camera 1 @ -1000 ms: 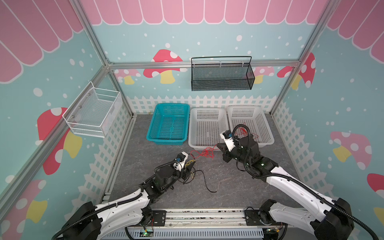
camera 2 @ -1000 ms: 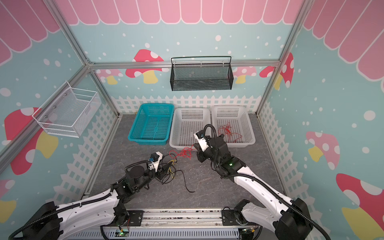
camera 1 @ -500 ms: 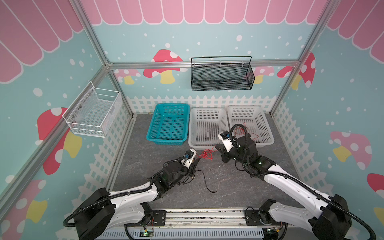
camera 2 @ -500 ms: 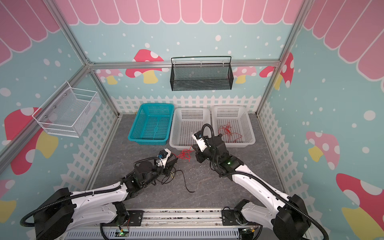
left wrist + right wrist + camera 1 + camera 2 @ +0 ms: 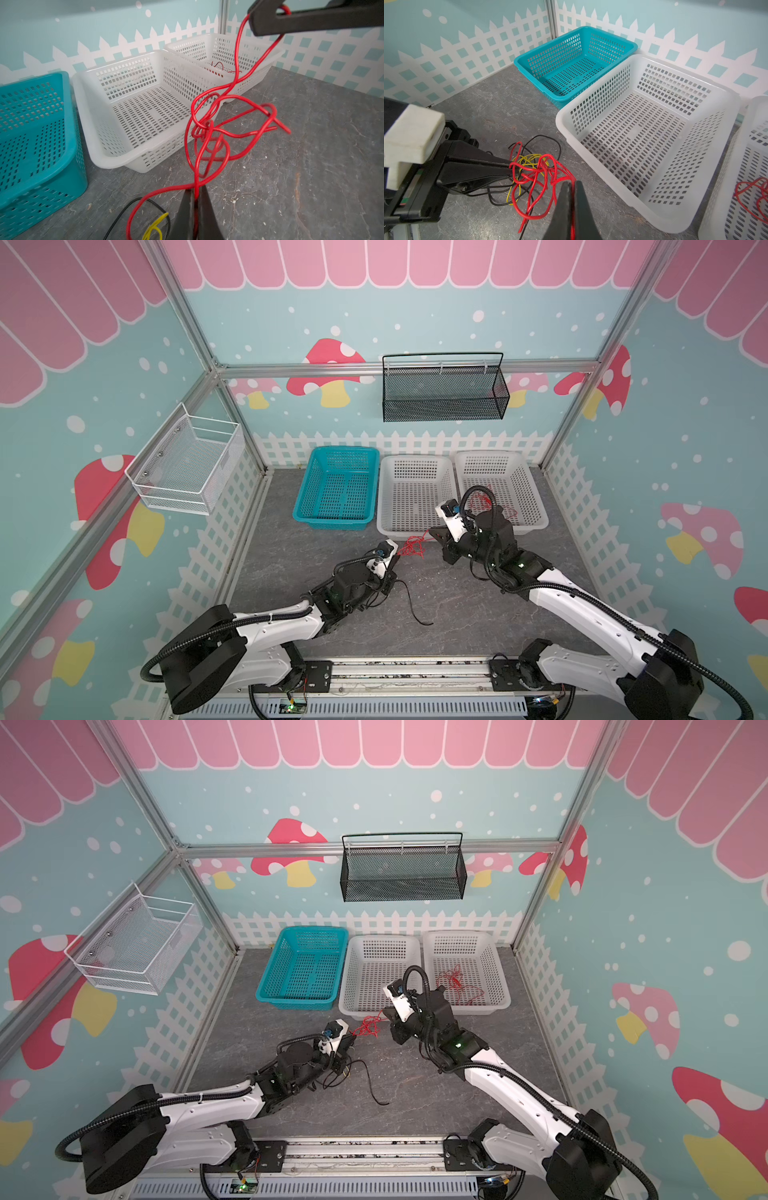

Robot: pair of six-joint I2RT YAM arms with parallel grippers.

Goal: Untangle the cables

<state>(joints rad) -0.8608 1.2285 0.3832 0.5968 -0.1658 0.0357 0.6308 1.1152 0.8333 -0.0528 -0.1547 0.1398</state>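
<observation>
Left gripper (image 5: 196,194) and right gripper (image 5: 572,185) both pinched shut on the red cable (image 5: 205,126), its knot strung between them by the middle basket (image 5: 116,162), black cable (image 5: 542,135) and yellow cable (image 5: 153,228) heaped on the table (image 5: 311,166) under left: pull apart and the knot may cinch or slip a pinch.

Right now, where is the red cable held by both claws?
In both top views the red cable hangs at centre between the left claw and right claw, just before the middle white basket.
</observation>
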